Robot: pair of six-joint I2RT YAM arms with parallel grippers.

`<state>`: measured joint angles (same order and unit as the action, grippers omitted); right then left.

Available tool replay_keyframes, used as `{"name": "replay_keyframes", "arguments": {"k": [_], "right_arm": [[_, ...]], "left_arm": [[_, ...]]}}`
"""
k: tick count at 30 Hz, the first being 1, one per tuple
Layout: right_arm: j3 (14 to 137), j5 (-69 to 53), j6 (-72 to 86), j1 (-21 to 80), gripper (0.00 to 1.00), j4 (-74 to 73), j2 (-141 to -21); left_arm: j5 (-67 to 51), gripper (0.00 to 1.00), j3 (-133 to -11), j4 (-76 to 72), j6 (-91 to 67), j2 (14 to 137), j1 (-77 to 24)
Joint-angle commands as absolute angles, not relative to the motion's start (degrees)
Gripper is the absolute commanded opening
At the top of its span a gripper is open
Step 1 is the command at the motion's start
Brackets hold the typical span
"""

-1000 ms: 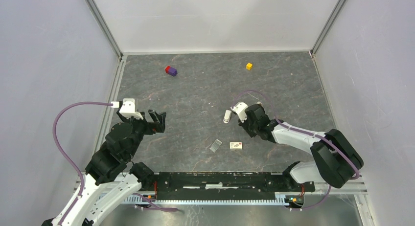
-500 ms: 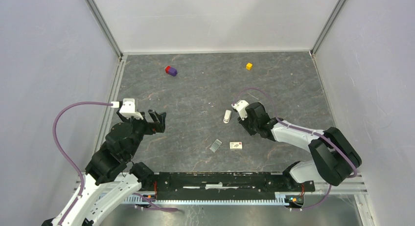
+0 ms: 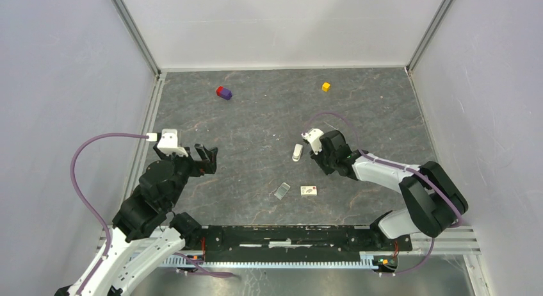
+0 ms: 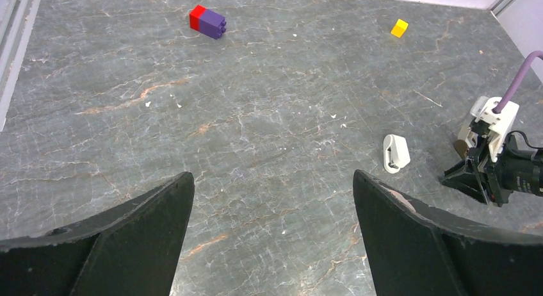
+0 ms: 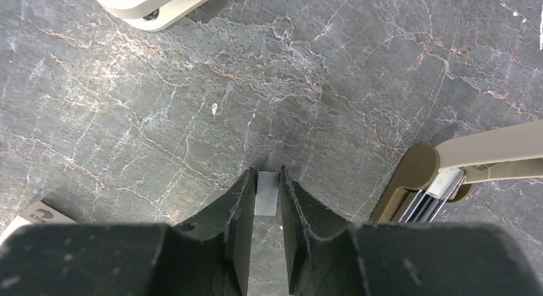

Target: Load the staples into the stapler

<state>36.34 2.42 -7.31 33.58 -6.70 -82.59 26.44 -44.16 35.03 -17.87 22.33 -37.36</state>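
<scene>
While the right gripper [image 5: 267,180] was about to close on the staples [image 5: 267,197] near the stapler [image 5: 150,2], which lay apart on the table [image 5: 384,65], we judged alignment critical: the strip had to enter squarely. The left gripper [image 4: 272,180] hung released, empty.

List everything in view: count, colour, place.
unidentified piece: 1, white, mid-table, just left of the right gripper
staples: 1 strip, silver, between the right gripper's fingers
small box: 1, white and tan, nearer the arm bases than the stapler
flat piece: 1, grey, just left of the small box; cannot tell what it is
block: 1, purple with a red end, far left
cube: 1, yellow, far right
stapler: 1, beige with metal inside, beside the right gripper
table: 1, dark grey, veined
left gripper: open, empty, near left
right gripper: part open around the staples, centre-right
</scene>
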Motion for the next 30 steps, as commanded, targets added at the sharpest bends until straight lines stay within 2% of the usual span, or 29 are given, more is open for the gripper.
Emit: {"name": "replay_keyframes", "arguments": {"k": [1, 12, 30], "right_arm": [[35.87, 1.1, -5.72, 33.15, 0.27, -12.1, -83.47], [35.07, 0.75, -5.05, 32.6, 0.3, -13.09, -81.75], [35.36, 2.7, -3.1, 30.35, 0.21, -10.59, -77.44]], "left_arm": [[26.46, 1.0, -44.13, 33.57, -14.68, 22.37, -37.36], [26.46, 1.0, -44.15, 33.51, -14.77, 22.55, -37.35], [26.36, 1.0, -44.13, 33.39, -14.67, 23.61, -37.36]]}}
